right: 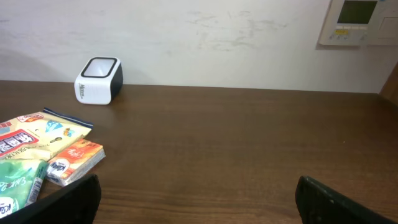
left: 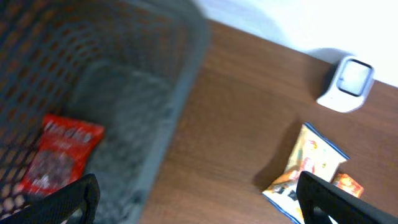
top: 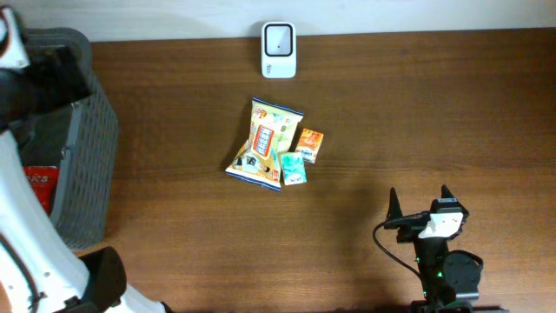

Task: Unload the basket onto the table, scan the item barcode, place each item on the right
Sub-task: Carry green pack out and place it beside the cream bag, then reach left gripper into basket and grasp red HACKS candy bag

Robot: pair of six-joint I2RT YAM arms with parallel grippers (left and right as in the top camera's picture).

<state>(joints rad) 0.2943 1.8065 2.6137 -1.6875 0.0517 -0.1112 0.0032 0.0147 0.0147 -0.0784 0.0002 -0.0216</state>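
Note:
The white barcode scanner (top: 278, 49) stands at the table's far edge, also seen as scanner (left: 347, 84) and scanner (right: 98, 79). A yellow snack bag (top: 263, 143), an orange packet (top: 309, 144) and a teal packet (top: 293, 168) lie together mid-table. A red packet (left: 59, 152) lies inside the grey basket (left: 143, 112). My left gripper (left: 202, 199) is open over the basket's right rim, holding nothing. My right gripper (top: 420, 204) is open near the front right, empty, with the pile to its left: bag (right: 37, 134), orange packet (right: 76, 160), teal packet (right: 15, 180).
The grey mesh basket (top: 82, 156) fills the table's left end, with the red packet (top: 39, 187) inside. A wall panel (right: 357, 22) hangs behind the table at the right. Bare wood lies between the pile and the right gripper.

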